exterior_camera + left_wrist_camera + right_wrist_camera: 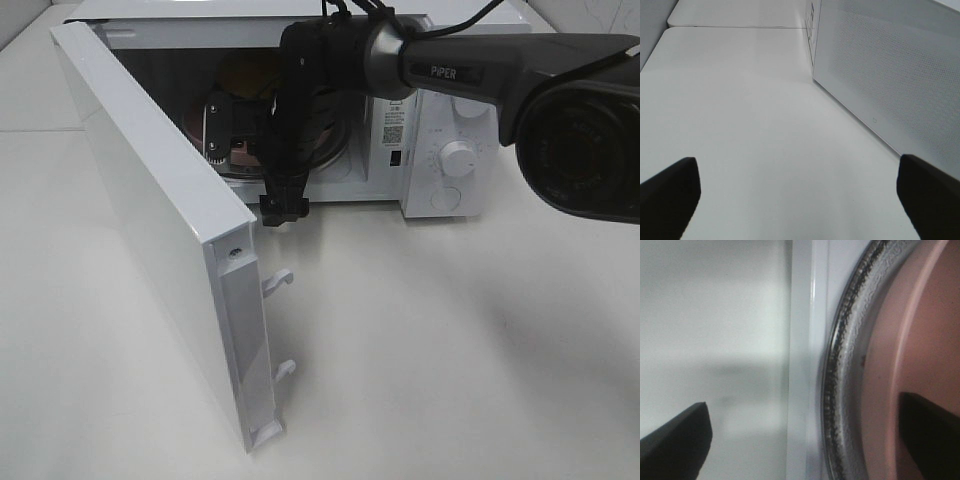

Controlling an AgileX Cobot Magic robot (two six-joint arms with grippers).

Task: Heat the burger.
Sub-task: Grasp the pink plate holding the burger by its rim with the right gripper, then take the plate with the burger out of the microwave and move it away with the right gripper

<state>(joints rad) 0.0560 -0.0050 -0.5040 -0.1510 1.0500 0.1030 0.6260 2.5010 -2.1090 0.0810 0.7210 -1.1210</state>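
table point(450, 350), white, carries a white microwave point(440, 150) at the back w/ door point(150, 220) swung wide open toward the left. r arm point(470, 65) reaches from the right into the cavity. inside, glass turntable point(840, 365) holds a pinkish plate point(920, 340). burger point(242, 75), tan dome, appears to sit on it toward the back, partly hidden behind the arm. r gripper point(802, 440) hangs at the cavity's front edge, jaws spread wide & released, one finger over the plate, the other outside the turntable. l gripper point(800, 200) hovers low over the table beside a white dotted panel of the microwave, jaws spread apart, released.
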